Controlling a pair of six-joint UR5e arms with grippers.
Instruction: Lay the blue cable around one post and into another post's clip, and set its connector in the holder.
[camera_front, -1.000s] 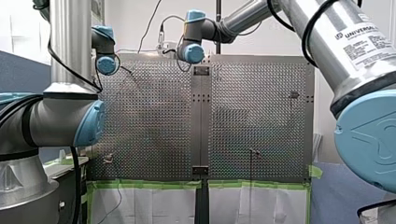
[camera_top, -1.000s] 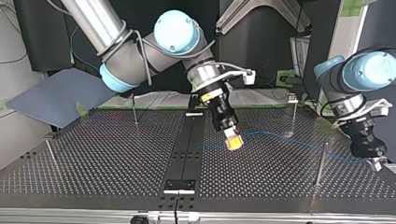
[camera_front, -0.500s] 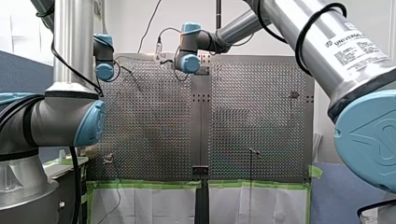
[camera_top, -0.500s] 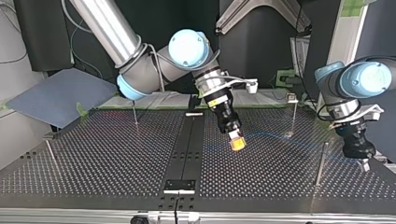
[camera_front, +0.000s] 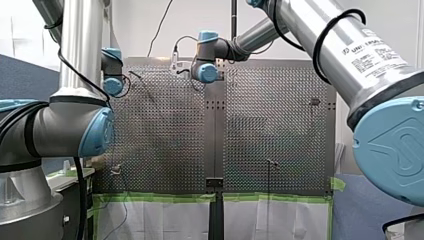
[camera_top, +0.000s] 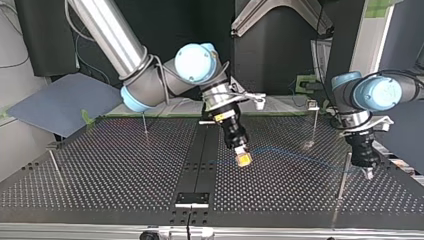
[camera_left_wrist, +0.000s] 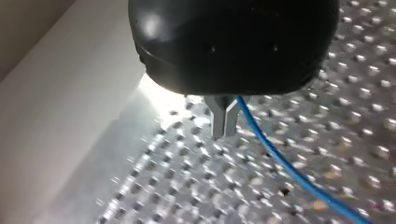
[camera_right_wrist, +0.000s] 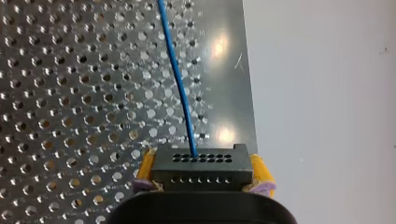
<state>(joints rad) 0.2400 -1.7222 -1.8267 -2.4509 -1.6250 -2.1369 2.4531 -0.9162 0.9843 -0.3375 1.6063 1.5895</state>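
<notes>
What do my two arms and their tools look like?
Both arms are silver tubes with pale blue joint caps: left arm, right arm. A black cable coils around the right arm, beside a printed label. The left tool is black with metal fingers; the right tool has yellow pads.

Left wrist view: table (camera_left_wrist: 327, 140) blurred throughout. The left gripper (camera_left_wrist: 223, 131) body covers the finger roots and the blue cable (camera_left_wrist: 280, 163) where it meets the fingers. The cable's other end is cut off at the frame corner.

Right wrist view: right gripper (camera_right_wrist: 203, 165) body cut off by the frame. Yellow pads (camera_right_wrist: 260, 170) mostly behind the connector (camera_right_wrist: 201, 173). Cable runs out of frame.

Top view: cable faint. At the post (camera_top: 343, 175) near the table's edge at the view's right, around or beside: cannot tell.

Front view: fingers and cable too small to resolve at the table's far edge. My left arm (camera_front: 70, 125) and my right arm (camera_front: 345, 50), both cropped, cover the table's side edges.
</notes>
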